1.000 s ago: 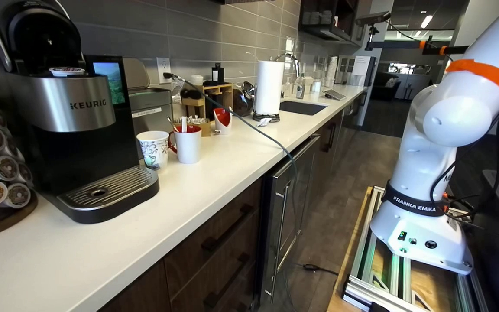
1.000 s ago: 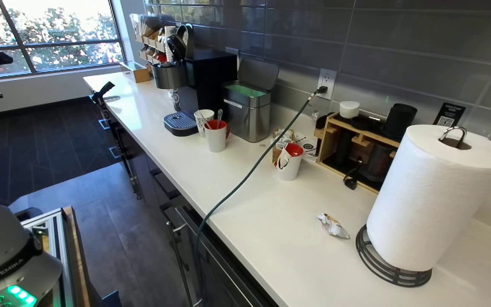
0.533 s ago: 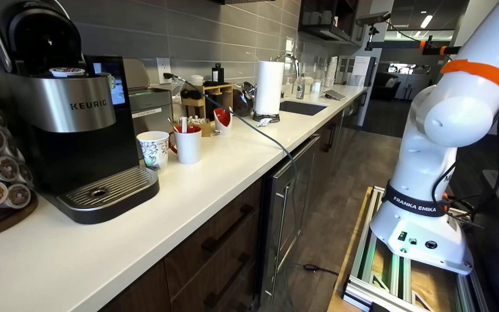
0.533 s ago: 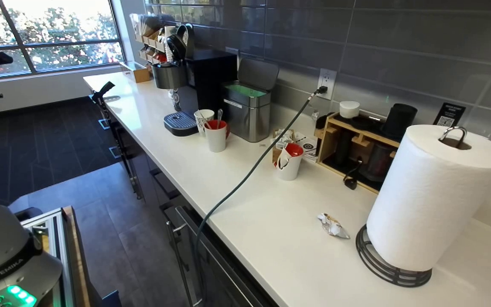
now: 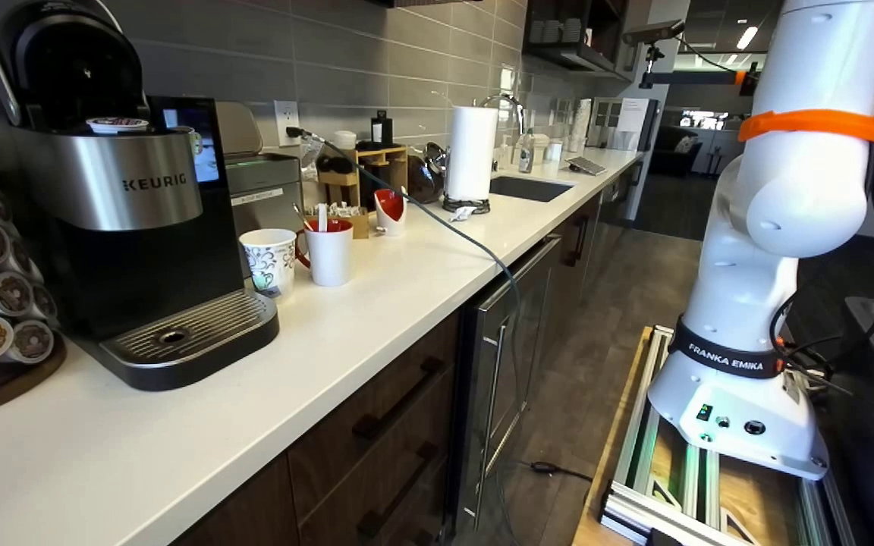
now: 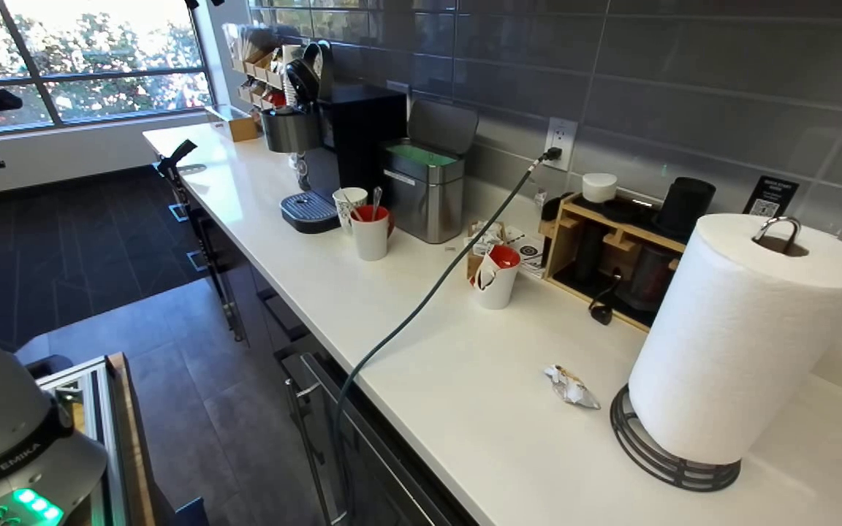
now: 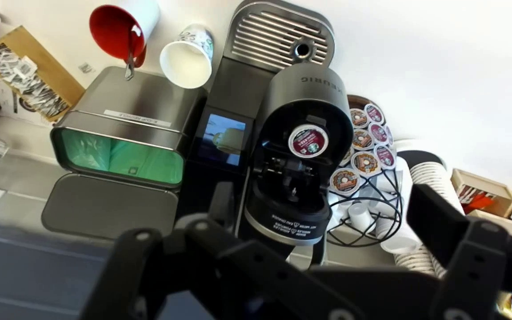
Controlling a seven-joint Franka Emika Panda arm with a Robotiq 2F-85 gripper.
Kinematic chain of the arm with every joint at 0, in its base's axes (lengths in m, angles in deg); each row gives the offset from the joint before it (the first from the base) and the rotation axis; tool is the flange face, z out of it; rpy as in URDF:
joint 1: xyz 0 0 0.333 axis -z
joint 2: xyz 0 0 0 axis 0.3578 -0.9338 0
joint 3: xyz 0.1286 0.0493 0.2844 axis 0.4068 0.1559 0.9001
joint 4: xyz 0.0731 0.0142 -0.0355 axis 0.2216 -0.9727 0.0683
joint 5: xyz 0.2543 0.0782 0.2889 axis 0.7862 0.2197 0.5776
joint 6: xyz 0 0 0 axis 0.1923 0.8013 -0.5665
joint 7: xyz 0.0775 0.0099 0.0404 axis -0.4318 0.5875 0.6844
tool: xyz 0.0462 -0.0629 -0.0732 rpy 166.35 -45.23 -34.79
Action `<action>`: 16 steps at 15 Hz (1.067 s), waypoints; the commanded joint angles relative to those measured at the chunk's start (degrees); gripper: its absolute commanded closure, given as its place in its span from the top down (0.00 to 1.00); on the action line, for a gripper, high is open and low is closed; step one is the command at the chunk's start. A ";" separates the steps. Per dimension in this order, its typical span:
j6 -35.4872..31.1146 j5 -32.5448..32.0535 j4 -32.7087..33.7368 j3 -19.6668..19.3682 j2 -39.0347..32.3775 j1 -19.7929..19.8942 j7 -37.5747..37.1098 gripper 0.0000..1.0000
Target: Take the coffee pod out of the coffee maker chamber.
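Matte black and two-fingered, the gripper hangs spread wide and holding nothing, clear of the black-and-silver single-serve brewer and pointing down at it. The tiny whitish cup-shaped coffee pod, maroon-printed lid up, sits in the brewer's top, in front of its raised glossy black domed chamber. That dome worries me: coming straight down, the gripper could catch it, since it rises close by the pod. Only a shallow rim shows above the brewer's silver collar, so a pinch might slip off. Too broad a sweep could topple the round white-rimmed pods stacked beside the brewer.
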 commanded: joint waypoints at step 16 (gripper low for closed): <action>-1.95 -3.14 6.71 -7.29 -11.59 -15.22 -6.68 1.00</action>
